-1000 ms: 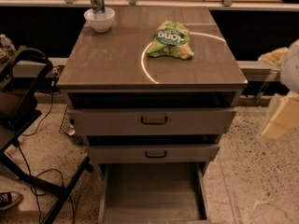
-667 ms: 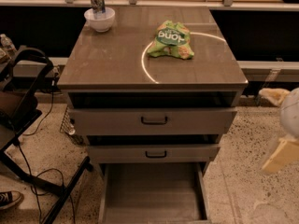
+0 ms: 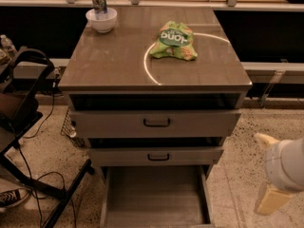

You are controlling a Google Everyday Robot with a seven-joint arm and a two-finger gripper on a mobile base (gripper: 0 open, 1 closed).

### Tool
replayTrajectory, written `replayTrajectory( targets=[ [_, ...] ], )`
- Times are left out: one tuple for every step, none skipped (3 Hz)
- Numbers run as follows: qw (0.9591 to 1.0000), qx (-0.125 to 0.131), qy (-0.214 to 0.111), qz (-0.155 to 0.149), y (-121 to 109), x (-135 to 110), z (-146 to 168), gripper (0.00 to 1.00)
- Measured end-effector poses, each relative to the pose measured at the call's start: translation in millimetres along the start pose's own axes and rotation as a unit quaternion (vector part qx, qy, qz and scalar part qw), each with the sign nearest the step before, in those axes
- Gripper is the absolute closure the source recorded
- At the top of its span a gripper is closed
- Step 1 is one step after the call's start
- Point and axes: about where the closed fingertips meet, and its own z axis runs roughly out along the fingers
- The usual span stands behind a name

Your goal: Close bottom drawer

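Note:
The bottom drawer (image 3: 154,196) is pulled far out of the cabinet (image 3: 156,122). Its flat bare grey interior shows at the bottom of the view, and its front panel and handle are cut off by the lower edge. The middle drawer (image 3: 156,156) and top drawer (image 3: 156,122) above it stand slightly out, each with a small dark bar handle. My gripper (image 3: 267,171) is at the lower right, beside the cabinet and to the right of the open drawer, not touching it. Its cream fingers (image 3: 270,199) stand apart and hold nothing.
On the cabinet top lie a green snack bag (image 3: 174,41) and a white bowl (image 3: 101,19) with a can (image 3: 99,1) in it. A black chair frame (image 3: 23,103) and cables (image 3: 42,184) stand at the left. Speckled floor (image 3: 247,146) lies to the right.
My gripper has moved down along the right side, from beside the cabinet top to the level of the lower drawers. The drawers have not moved.

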Motion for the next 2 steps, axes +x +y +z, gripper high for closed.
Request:
replayTrajectory(
  targets=[
    [0.9973, -0.028, 0.067, -0.01, 49.8, 19.2, 52.7, 0.0],
    [0.9933, -0.062, 0.098, -0.004, 78.3, 33.7, 83.1, 0.0]
  ],
)
